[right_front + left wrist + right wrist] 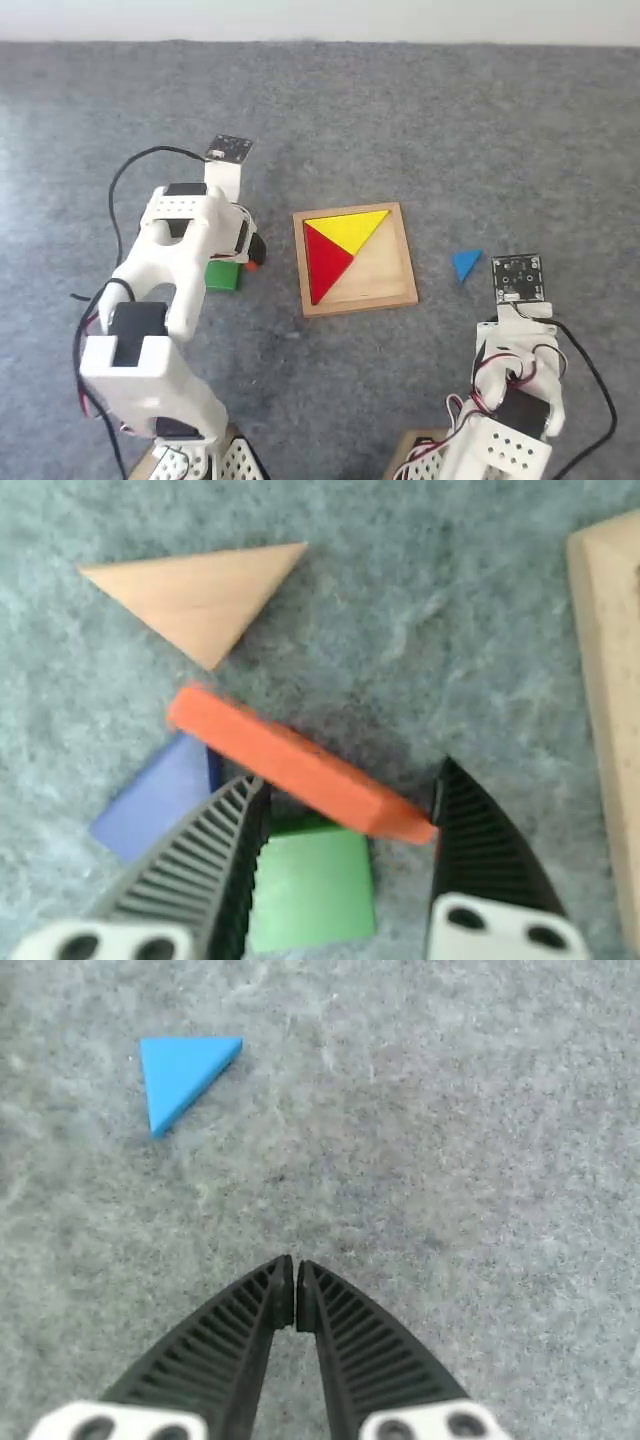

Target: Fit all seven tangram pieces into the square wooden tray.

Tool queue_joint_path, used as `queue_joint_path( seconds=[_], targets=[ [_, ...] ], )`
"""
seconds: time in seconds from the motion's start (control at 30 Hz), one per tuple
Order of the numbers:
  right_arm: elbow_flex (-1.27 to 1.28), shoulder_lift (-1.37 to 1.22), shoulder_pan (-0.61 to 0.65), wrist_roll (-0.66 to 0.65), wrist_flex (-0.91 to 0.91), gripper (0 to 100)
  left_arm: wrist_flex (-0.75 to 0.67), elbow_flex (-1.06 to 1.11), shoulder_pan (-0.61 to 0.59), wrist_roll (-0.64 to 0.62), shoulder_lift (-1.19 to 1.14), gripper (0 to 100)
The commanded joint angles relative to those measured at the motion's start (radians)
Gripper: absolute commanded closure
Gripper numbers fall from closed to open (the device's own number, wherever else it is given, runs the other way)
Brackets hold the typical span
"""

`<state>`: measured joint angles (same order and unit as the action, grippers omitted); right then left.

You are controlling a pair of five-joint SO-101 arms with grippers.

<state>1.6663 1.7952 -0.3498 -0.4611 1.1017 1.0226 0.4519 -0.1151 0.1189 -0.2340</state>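
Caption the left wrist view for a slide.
Open left gripper straddles an orange piece beside green, blue and tan pieces.

Grey cloth covers the table, fuzzy and matt (felt-like). The tray is bare, matt wood, as is the unpainted triangle upper left. The orange piece looks smooth, painted. The left gripper has ribbed black plastic fingers.
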Motion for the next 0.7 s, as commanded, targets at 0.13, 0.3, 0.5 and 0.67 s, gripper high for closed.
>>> queue_joint_path(
  seconds=[0.13,0.3,0.5,0.67],
  targets=[
    [0.017,0.012,0.008,-0.015,0.008,98.9,0.003,-0.047,-0.002,-0.114,0.009,75],
    [0.017,0.012,0.008,-0.015,0.008,98.9,-0.008,-0.056,-0.002,-0.15,0.011,75],
    [0.017,0.012,0.008,-0.015,0.007,98.9,-0.008,-0.119,0.006,-0.209,0.034,74],
    [0.017,0.012,0.008,-0.015,0.007,98.9,-0.002,-0.124,0.037,-0.296,0.091,74]
  ],
)
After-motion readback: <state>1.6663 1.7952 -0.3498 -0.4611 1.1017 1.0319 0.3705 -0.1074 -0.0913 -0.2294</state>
